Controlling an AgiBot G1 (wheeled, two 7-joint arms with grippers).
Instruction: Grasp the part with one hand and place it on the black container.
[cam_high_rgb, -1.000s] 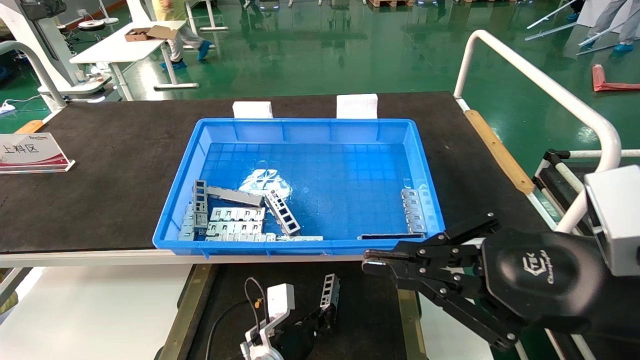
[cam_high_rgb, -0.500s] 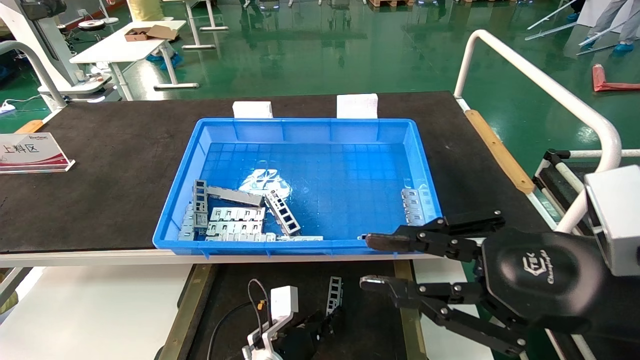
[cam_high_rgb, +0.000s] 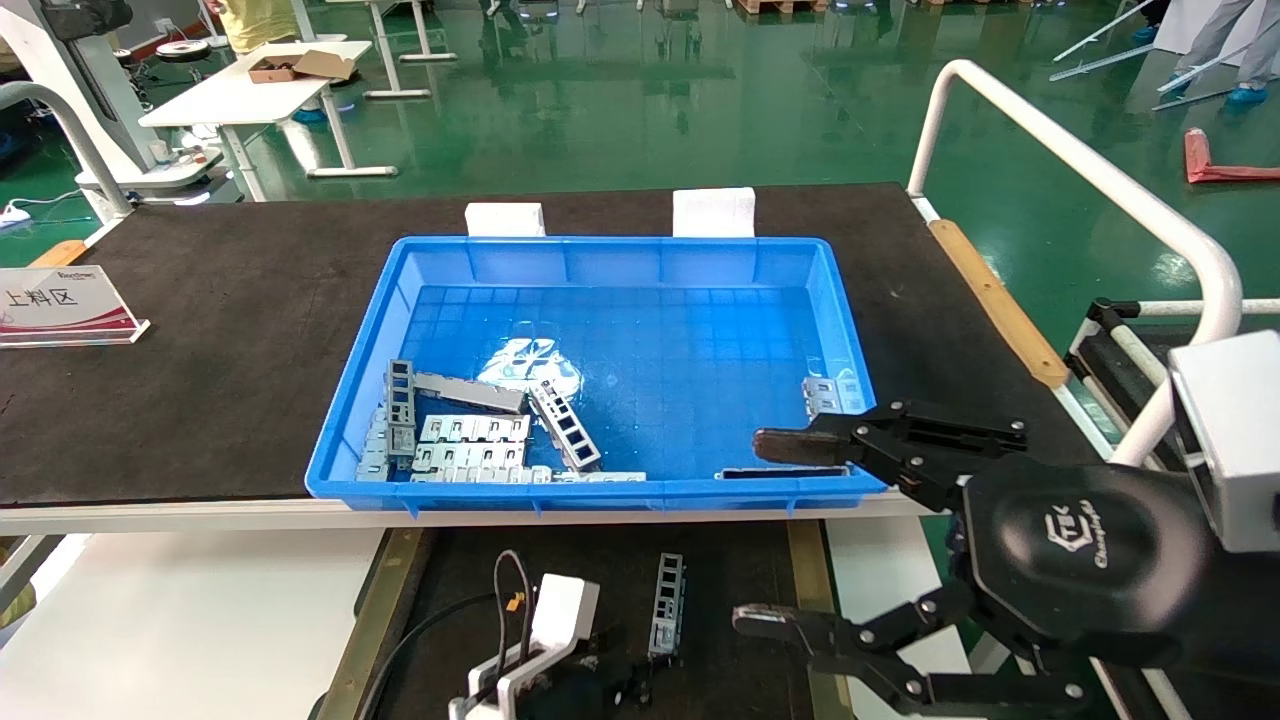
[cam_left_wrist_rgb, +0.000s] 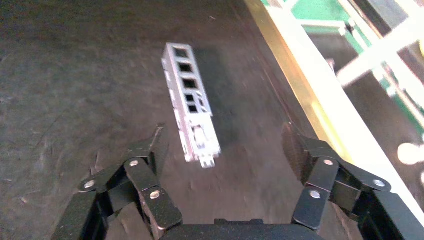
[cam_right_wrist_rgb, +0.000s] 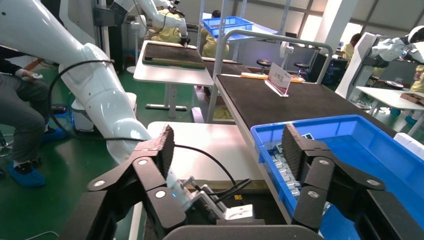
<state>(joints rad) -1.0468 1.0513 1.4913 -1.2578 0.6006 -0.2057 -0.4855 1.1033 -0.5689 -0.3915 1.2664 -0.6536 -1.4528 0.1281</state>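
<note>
Fingers (cam_left_wrist_rgb: 150, 155) of the left gripper (cam_left_wrist_rgb: 222, 150) spread wide, nothing between them, hovering just short of the part (cam_left_wrist_rgb: 191, 111), no contact visible. Fingers (cam_high_rgb: 800, 445) of the right gripper (cam_high_rgb: 775, 535) likewise spread wide and empty, reaching in from 4 o'clock in the head view, upper one over the blue crate's near right corner, lower one above the black container's right olive strip.

Largest first: black table mat (cam_high_rgb: 200, 330) across the far half of the head view. On it, blue crate (cam_high_rgb: 840, 320) at centre, holding a cluster of grey slotted plates and bars (cam_high_rgb: 470, 435) toward 7 o'clock of its floor and a few more at 4 o'clock. At 9 o'clock on the mat, a small sign stand (cam_high_rgb: 62, 305). Below the crate, at 6 o'clock, the black container (cam_high_rgb: 730, 590) with olive strips along 2 sides. Lying flat on its dark surface, the part (cam_high_rgb: 666, 604), long axis pointing 12 to 6, with the left gripper (cam_high_rgb: 600, 690) just beside its near end.
</note>
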